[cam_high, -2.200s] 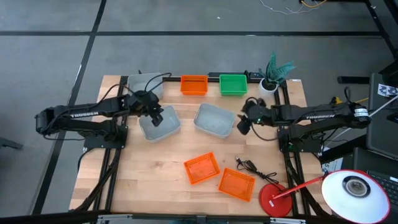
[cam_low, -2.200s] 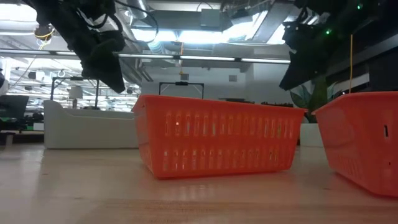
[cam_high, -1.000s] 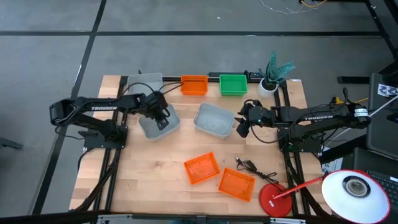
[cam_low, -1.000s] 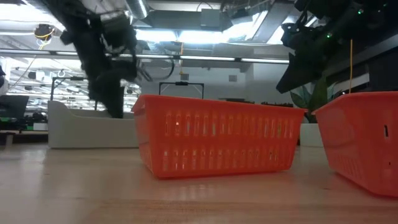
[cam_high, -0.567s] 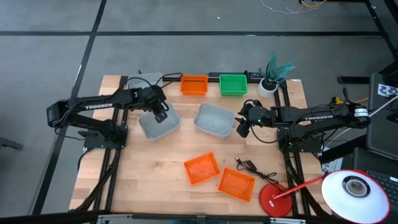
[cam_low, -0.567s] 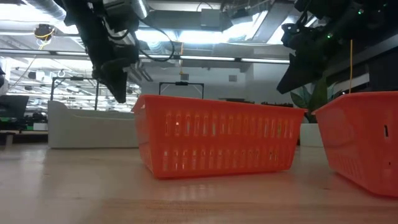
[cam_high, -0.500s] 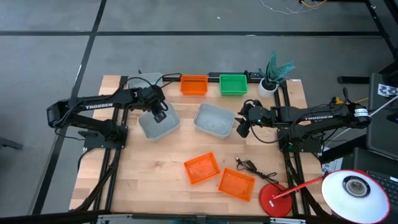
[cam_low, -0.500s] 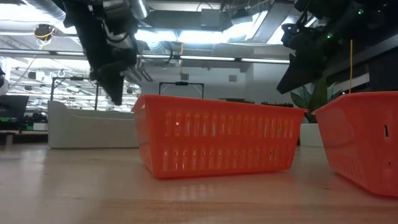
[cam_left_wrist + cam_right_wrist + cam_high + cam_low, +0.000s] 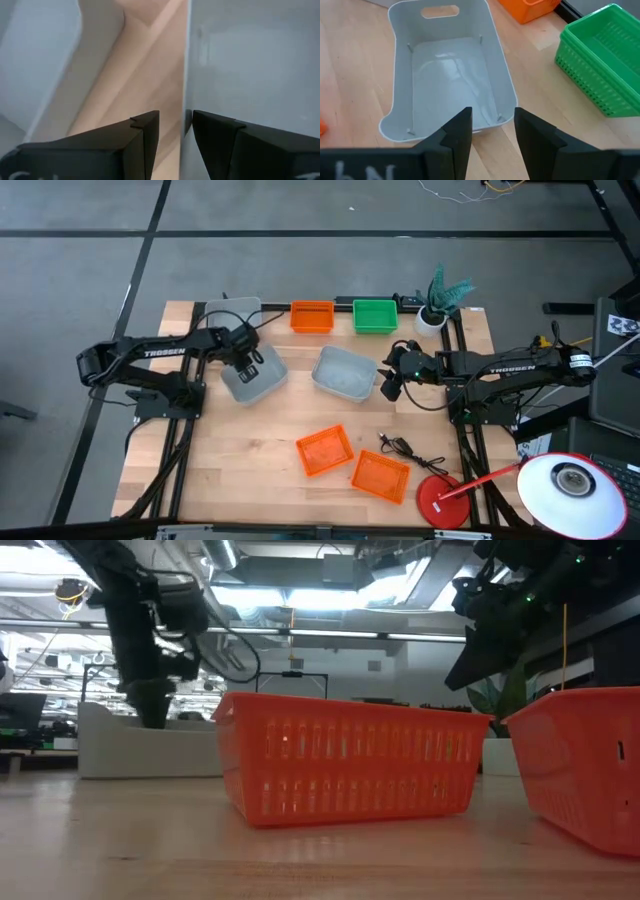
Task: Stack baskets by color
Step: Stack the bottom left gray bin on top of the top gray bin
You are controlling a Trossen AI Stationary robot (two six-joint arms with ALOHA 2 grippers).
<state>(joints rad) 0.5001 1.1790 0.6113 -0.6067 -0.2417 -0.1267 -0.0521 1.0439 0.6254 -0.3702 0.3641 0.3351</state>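
Observation:
A grey-white basket (image 9: 258, 380) stands on the table at the left. My left gripper (image 9: 248, 364) hangs over its far left rim, open and pointing steeply down, with one finger on each side of the rim (image 9: 185, 75). A second grey-white basket (image 9: 346, 374) rests at the centre, and my right gripper (image 9: 391, 383) hovers open just to its right, holding nothing. A third grey-white basket (image 9: 231, 312) sits at the far left. One orange basket (image 9: 312, 316) and a green basket (image 9: 375, 315) stand along the far edge. Two orange baskets (image 9: 324, 450) (image 9: 380, 476) lie near the front. My left gripper comes at the grey-white basket from above, one finger (image 9: 220, 135) inside its wall and the other (image 9: 142, 135) outside, the thin rim running between them. I cannot tell whether either finger touches the wall. The basket stands flat on the table.
A white pot with a teal plant (image 9: 440, 305) stands at the far right corner. A black cable (image 9: 408, 450) lies right of the front orange baskets. A red round lamp base (image 9: 442, 500) sits at the front right. Bare wood lies at the front left.
My left gripper has moved toward the table's left edge and sunk a little, tipping to point more steeply down, and now straddles the basket's rim. My right gripper has kept still.

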